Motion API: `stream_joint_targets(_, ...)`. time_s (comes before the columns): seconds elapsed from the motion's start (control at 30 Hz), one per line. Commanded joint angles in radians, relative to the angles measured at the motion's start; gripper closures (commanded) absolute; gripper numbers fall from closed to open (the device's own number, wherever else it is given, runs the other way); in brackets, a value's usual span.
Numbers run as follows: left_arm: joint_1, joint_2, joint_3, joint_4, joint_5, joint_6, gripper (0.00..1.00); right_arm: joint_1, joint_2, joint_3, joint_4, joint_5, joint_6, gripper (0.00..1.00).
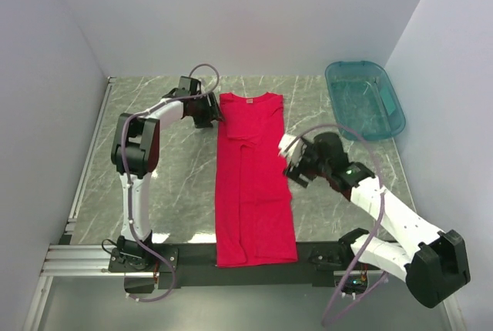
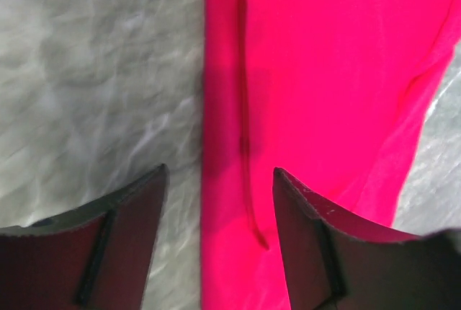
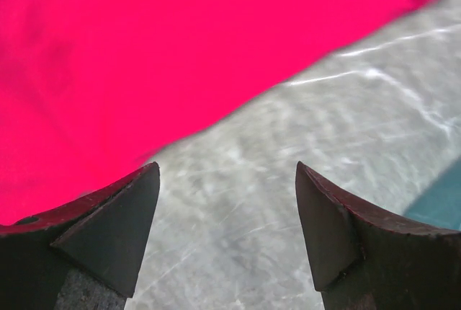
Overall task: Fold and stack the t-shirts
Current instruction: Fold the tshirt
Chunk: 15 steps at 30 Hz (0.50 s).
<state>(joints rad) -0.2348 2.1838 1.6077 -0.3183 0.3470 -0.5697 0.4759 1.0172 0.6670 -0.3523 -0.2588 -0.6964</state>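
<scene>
—Looking down from the top camera, what have we got?

—We see the bright red cotton t-shirt (image 1: 254,185) lying as a long narrow strip down the middle of the grey marbled surface (image 1: 177,185), collar far, hem at the near edge. A sleeve shows folded inward, so we judge the lengthwise folds done and the crosswise fold next. The left gripper (image 1: 209,112) sits just beside the collar-end corner. The right gripper (image 1: 287,160) is just beside the shirt's right edge. The teal plastic tub (image 1: 358,104) stands well apart at far right.

—And from the left wrist?

—Our left gripper (image 2: 220,171) has its jaws wide apart, holding nothing, straddling the left edge of the t-shirt (image 2: 324,72) where it meets the surface (image 2: 94,72).

—Right wrist?

—On the right gripper (image 3: 227,169) the jaws are spread wide too. They are empty, over bare surface (image 3: 324,144), with the t-shirt (image 3: 144,50) just beside the left finger.

—So next?

—We reckon both should pinch the collar-end corners and carry them toward the hem. The right one would first have to shift farther up.
</scene>
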Motion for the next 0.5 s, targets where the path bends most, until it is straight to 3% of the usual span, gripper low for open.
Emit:
stream_joint_targets(0.0,-0.011,0.050,0.087,-0.056,0.037,0.025,0.34,-0.112,-0.003,0.123,0.035,-0.135,0.165,0.18)
stream_joint_targets(0.1,-0.015,0.096,0.132,-0.071,0.049,0.021,0.37,-0.152,-0.009,0.163,0.035,-0.222,0.231,0.18)
stream_joint_targets(0.2,-0.017,0.142,0.182,-0.100,0.060,0.019,0.53,-0.178,-0.008,0.183,0.032,-0.276,0.278,0.18)
stream_joint_targets(0.23,-0.017,0.154,0.193,-0.107,0.057,0.019,0.70,-0.187,-0.006,0.184,0.032,-0.293,0.284,0.18)
stream_joint_targets(0.33,-0.014,0.162,0.221,-0.117,0.021,0.011,0.95,-0.220,-0.017,0.178,0.036,-0.312,0.297,0.18)
stream_joint_targets(0.37,-0.006,0.159,0.227,-0.119,0.014,0.005,0.99,-0.227,-0.020,0.169,0.041,-0.321,0.299,0.18)
stream_joint_targets(0.47,0.020,0.143,0.224,-0.094,0.003,-0.018,0.99,-0.244,-0.025,0.160,0.036,-0.341,0.299,0.18)
